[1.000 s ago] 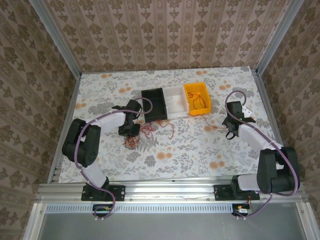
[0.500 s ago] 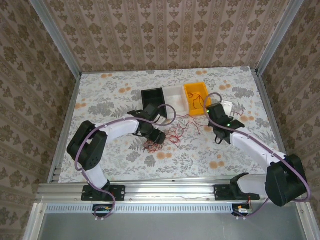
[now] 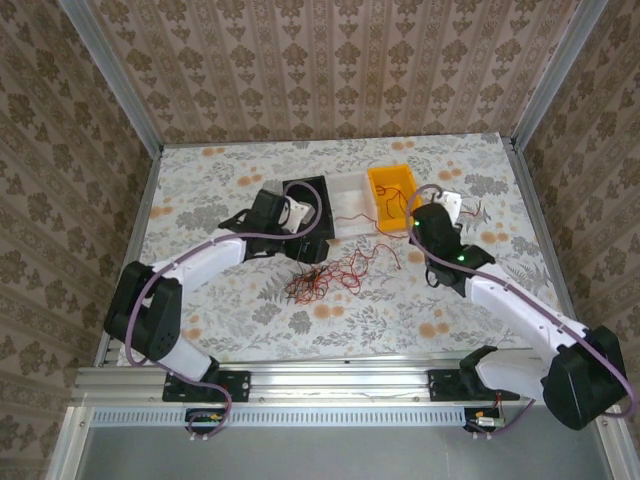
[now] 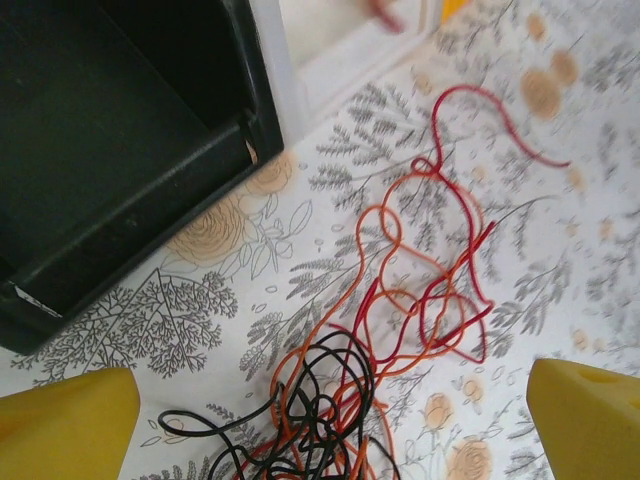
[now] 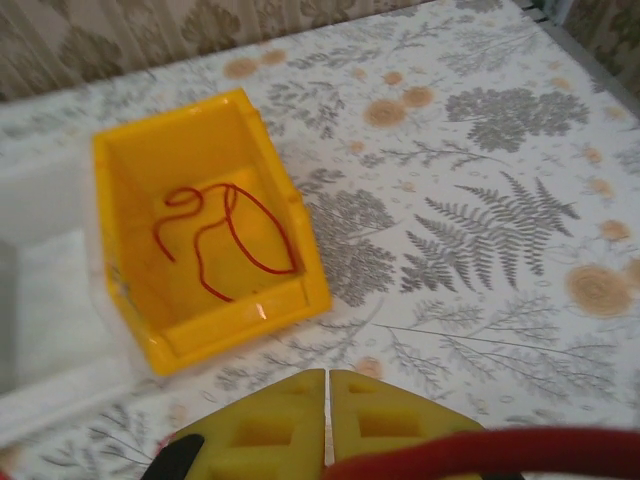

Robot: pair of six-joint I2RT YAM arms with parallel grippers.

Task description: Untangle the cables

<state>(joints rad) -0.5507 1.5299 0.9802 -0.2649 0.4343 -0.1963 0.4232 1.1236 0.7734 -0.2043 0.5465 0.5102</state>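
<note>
The left claw hangs above the surface with its two yellow fingers spread as wide as they go, gripping nothing and touching nothing. The cables, a loose tangle of red, orange and black strands, lie on the surface directly under the claw, between its fingers, and stretch away ahead of it and to its right. Ahead of the claw on its left sits a black bin, and just past that bin's right wall is the pale edge of a white bin. The right claw is closed, its yellow fingers pressed together with only a thin seam between them. A blurred red strand crosses the near side of those fingers; whether it is pinched I cannot tell. Ahead of this claw and slightly to its left stands a yellow bin, upright, with a single red cable curled loosely on its floor.
</note>
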